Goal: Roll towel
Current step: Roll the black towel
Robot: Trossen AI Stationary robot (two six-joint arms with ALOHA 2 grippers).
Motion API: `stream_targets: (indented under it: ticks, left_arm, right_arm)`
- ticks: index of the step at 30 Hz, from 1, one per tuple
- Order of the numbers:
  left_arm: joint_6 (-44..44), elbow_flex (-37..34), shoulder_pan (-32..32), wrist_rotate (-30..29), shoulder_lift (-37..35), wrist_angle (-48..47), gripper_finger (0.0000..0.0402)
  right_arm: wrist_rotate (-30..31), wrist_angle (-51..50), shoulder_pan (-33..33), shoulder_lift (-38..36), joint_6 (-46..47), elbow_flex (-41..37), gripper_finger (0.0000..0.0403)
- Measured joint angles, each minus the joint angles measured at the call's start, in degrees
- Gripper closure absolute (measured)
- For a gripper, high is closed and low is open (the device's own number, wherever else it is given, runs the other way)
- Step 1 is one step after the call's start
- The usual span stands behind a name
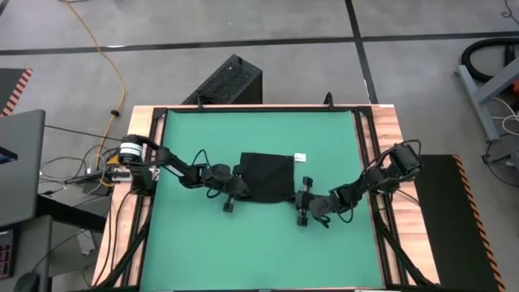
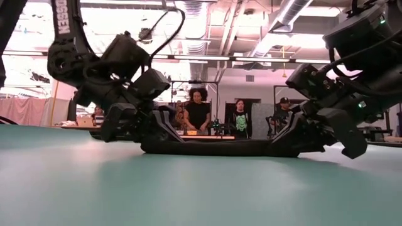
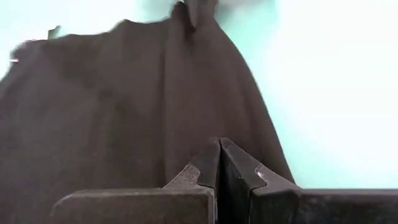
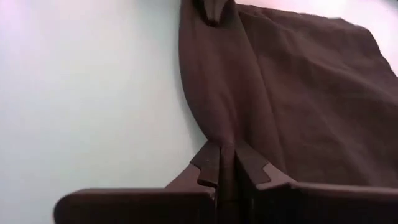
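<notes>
The black towel (image 1: pixel 268 174) lies mostly flat on the green mat (image 1: pixel 203 243) at mid-table. Its small white tag (image 1: pixel 300 156) sits at its far right corner. My left gripper (image 1: pixel 240 192) is shut at the towel's near left corner, and my right gripper (image 1: pixel 299 198) is shut at its near right corner. In the low view the towel (image 2: pixel 207 147) is a low dark strip between my left gripper (image 2: pixel 157 135) and my right gripper (image 2: pixel 282 141). Each wrist view shows cloth beyond the shut fingers. My left gripper is shut over the towel's near left corner (image 3: pixel 208 134), with no cloth seen between its two fingers, slanting down from the table's left. The cloth passes beneath the fingertips, and the rest of the towel lies on the mat. My right gripper pinches the towel's near right corner (image 4: pixel 224 134) between its two fingers, slanting down from the table's right. The cloth is bunched into a ridge at the fingertips and spreads flat on the mat beyond.
The mat has free room on the near side and to both sides of the towel. A wooden rim (image 1: pixel 389 138) frames the table. A black box (image 1: pixel 231 81) stands beyond the far edge. Several people (image 2: pixel 198 113) stand in the room behind.
</notes>
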Motion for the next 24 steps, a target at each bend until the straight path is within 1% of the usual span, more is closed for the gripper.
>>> stream_targets:
  ticks: [5, 8, 10, 13, 16, 19, 21, 24]
  left_arm:
    - [0.47, -0.15, -0.48, -1.36, -5.54, -0.73, 0.0402]
    - [2.35, 0.07, -0.45, -1.66, -8.70, -0.06, 0.0402]
    - [4.31, 0.09, -0.46, -2.93, -9.61, -1.05, 0.0401]
    - [8.38, 0.09, -0.12, -6.19, -9.56, -1.14, 0.0401]
    - [10.94, 0.15, 0.95, -5.32, -8.26, -0.11, 0.0402]
    - [10.53, 0.15, 1.97, -3.62, -6.39, -0.07, 0.0402]
    - [10.53, 0.18, 2.31, -2.87, -4.99, 0.04, 0.0402]
    - [10.60, 0.18, 2.56, -2.85, -3.13, 0.45, 0.0402]
  right_arm:
    - [-2.27, -1.78, 0.76, -1.90, 4.61, 0.07, 0.0370]
    - [-5.60, -4.04, -0.04, -4.05, 8.67, 0.07, 0.0371]
    - [-8.61, -5.56, -0.99, -5.99, 11.75, 0.01, 0.0371]
    - [-14.25, -6.79, -2.66, -9.52, 13.61, -0.04, 0.0371]
    - [-17.23, -9.33, -4.16, -13.28, 15.02, -0.02, 0.0371]
    - [-18.82, -15.44, -6.88, -16.78, 19.68, 0.47, 0.0371]
    - [-20.56, -18.84, -8.73, -18.06, 23.38, 1.43, 0.0371]
    - [-23.60, -20.20, -10.60, -19.47, 25.97, 2.53, 0.0371]
